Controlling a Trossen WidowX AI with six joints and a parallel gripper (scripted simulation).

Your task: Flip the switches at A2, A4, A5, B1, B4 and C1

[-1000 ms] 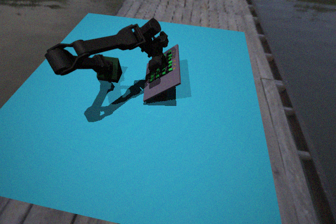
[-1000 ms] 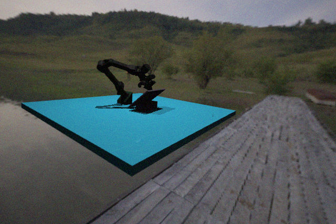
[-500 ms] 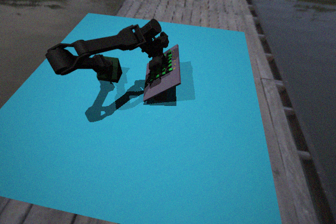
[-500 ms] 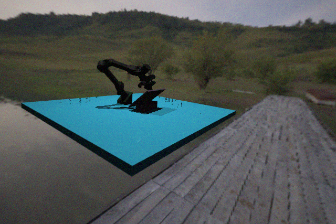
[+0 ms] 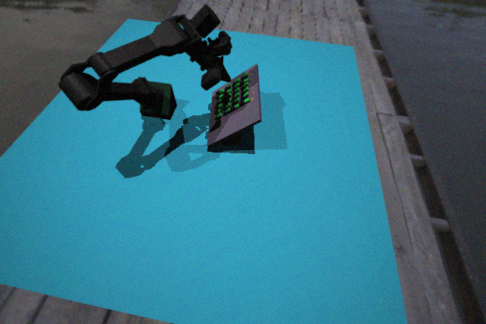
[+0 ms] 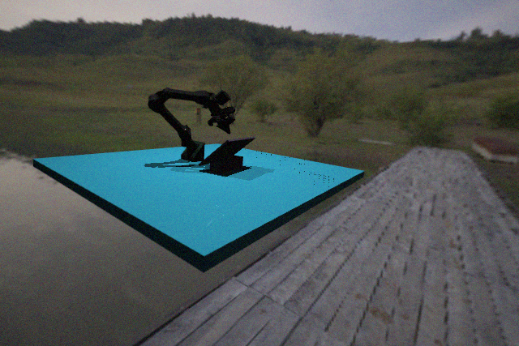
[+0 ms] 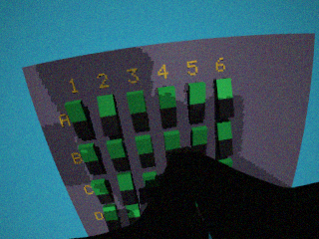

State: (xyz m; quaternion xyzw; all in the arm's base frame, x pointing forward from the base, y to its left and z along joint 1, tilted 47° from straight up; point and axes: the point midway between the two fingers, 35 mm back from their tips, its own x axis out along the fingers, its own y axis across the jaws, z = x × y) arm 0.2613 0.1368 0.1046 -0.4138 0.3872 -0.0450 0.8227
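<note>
The tilted panel carries green-and-black rocker switches, with columns 1 to 6 and rows A to D legible in the wrist view. Switches A2, A4, A5, B1 and C1 show there. B4 shows its green half; its lower part is hidden by the gripper. Which end of each is raised is hard to tell in the dim light. My gripper is shut and empty, above the panel and apart from it. It hides the lower right switches in the wrist view.
The panel stands on a dark support block on the blue table top. The arm base stands close by on the panel's low side. Shadows of the arm fall across the table and panel.
</note>
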